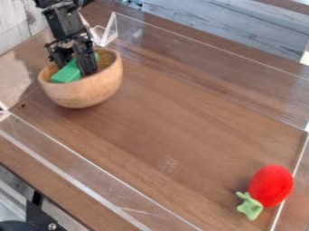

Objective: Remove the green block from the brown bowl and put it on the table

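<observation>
The brown bowl (85, 86) stands on the table (182, 117) at the far left. Inside it lies the green block (67, 73), tilted, with one end resting against the near-left wall. My gripper (71, 61) reaches down into the bowl from above. Its two dark fingers (87, 61) stand on either side of the block's upper end and look closed on it. The fingers hide the block's upper part.
A red plush fruit (272, 185) with a light-green stem lies at the near right corner. Clear plastic edging (72, 180) rims the table, with an upright clear piece (107, 32) just behind the bowl.
</observation>
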Controlling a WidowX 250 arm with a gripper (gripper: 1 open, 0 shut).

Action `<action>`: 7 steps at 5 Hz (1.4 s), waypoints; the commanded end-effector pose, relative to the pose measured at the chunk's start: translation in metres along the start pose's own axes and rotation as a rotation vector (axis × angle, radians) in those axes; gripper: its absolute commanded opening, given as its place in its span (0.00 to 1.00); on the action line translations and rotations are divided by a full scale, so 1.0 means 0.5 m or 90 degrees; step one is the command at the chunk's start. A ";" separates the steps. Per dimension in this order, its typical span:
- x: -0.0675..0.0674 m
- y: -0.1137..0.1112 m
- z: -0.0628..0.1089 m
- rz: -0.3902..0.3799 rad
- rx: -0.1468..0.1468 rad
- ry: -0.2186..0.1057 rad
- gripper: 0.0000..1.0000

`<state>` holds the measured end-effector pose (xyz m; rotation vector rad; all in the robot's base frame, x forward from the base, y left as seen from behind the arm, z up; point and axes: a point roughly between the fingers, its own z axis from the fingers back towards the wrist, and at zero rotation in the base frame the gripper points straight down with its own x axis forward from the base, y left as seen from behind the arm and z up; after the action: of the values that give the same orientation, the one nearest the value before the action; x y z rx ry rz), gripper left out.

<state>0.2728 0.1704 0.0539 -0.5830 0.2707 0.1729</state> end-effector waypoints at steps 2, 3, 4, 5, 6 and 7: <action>0.012 0.006 0.025 -0.070 0.032 0.006 0.00; 0.014 0.011 0.028 -0.109 0.041 0.029 0.00; 0.014 -0.023 0.037 -0.105 0.014 0.016 0.00; -0.005 -0.045 0.064 -0.135 -0.004 0.024 0.00; -0.016 -0.068 0.089 -0.168 -0.026 0.036 0.00; -0.029 -0.079 0.127 -0.166 -0.050 0.023 0.00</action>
<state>0.2793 0.1688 0.0976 -0.7593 0.2968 -0.0591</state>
